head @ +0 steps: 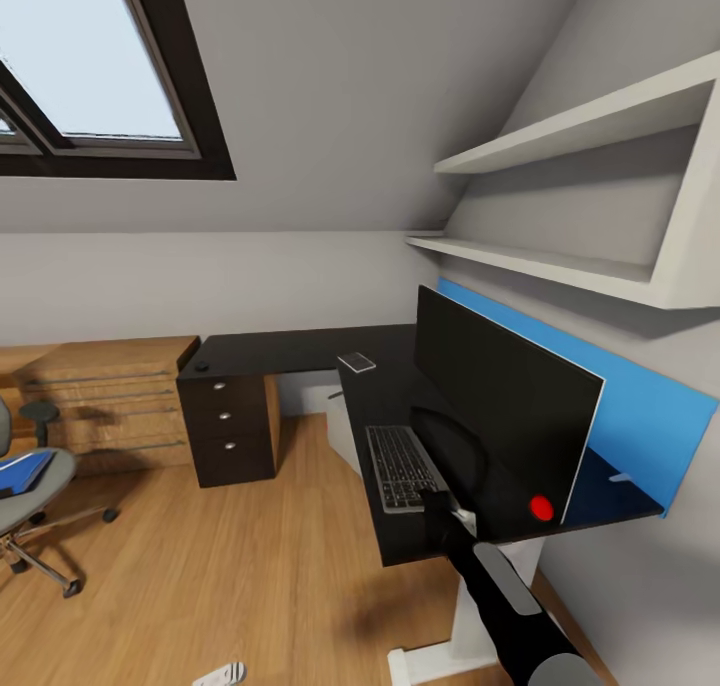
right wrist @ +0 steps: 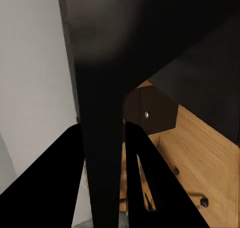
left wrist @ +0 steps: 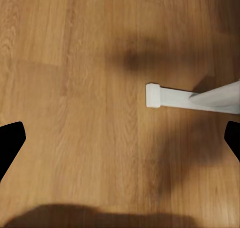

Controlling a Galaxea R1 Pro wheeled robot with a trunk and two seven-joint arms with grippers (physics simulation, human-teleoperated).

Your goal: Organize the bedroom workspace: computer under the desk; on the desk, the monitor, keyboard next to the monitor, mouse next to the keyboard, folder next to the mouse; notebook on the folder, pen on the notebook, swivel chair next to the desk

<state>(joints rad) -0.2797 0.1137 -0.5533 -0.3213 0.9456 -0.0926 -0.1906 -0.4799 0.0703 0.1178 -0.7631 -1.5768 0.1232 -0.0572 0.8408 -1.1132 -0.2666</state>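
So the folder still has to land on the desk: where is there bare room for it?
Free: the dark desk top between the small white-edged item and the drawer unit. Crowded: the right wing, where the keyboard, monitor and right arm sit together. The folder lies on the swivel chair.

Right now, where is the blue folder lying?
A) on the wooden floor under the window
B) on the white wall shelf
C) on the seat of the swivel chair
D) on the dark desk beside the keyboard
C: in the head view the blue folder rests on the grey seat of the swivel chair, well away from the desk where the keyboard sits.
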